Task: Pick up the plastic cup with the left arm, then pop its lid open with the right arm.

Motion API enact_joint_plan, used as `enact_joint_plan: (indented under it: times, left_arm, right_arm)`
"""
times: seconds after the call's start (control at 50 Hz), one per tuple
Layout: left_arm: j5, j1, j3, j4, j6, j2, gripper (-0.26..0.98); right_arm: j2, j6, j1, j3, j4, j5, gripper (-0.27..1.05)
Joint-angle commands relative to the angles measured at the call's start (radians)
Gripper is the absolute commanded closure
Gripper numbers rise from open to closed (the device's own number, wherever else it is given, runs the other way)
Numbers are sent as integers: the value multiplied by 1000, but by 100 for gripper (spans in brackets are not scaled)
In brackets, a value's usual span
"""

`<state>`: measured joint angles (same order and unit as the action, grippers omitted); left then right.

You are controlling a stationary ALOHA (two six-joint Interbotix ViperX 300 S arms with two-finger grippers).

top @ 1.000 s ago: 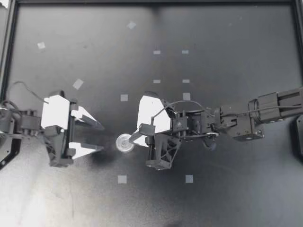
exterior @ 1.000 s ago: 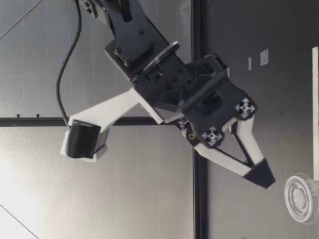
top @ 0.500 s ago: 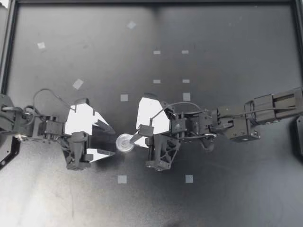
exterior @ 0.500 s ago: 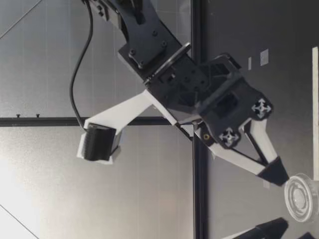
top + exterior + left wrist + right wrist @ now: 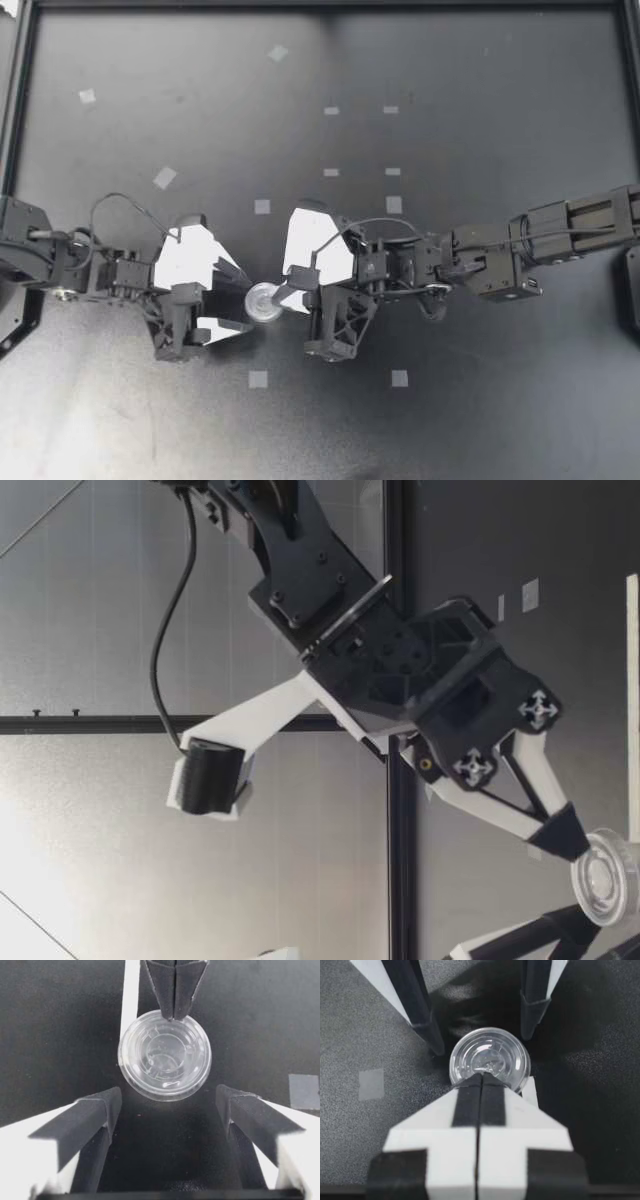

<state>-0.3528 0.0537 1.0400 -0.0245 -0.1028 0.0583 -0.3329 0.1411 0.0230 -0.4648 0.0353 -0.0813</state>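
The robot's left gripper has slid in from the left edge of the frame toward the middle over the last second. The right gripper and the small clear round plastic lidded cup have stayed put. The cup sits on the dark worktop, just left of centre, between the two grippers. The left gripper's fingers stand wide apart, with the cup just ahead of their tips. The right gripper's fingers are pressed together, their tips against the cup's rim.

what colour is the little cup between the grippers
Clear, see-through plastic cup; best in the left wrist view.
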Motion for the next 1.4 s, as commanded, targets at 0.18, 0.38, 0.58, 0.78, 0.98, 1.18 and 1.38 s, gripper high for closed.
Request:
enact_joint_plan:
  times: [0.18, 0.38, 0.58, 0.78, 0.98, 1.18, 1.38]
  left_arm:
    - [-28, 2, -21, -2, -3, 9, -4]
    - [-32, 2, -34, -2, -3, 34, -4]
    - [-31, 2, -48, -2, -3, 51, -4]
    - [-21, 2, -52, -2, -3, 51, -4]
    - [12, 2, -61, -2, -3, 51, -4]
    - [74, 2, -81, -2, -3, 51, -1]
    - [89, 2, -97, -2, -2, 51, 11]
  right_arm:
    - [6, 2, 3, 23, -2, -9, 82]
    - [0, 3, 3, 20, 0, 5, 82]
    - [-2, 5, 5, 15, 0, 17, 82]
    - [-12, 35, 8, 6, 0, 18, 82]
    - [-17, 38, 9, 6, 0, 18, 82]
    - [-18, 38, 9, 6, -2, 17, 82]
    - [-20, 38, 8, 6, -2, 15, 82]
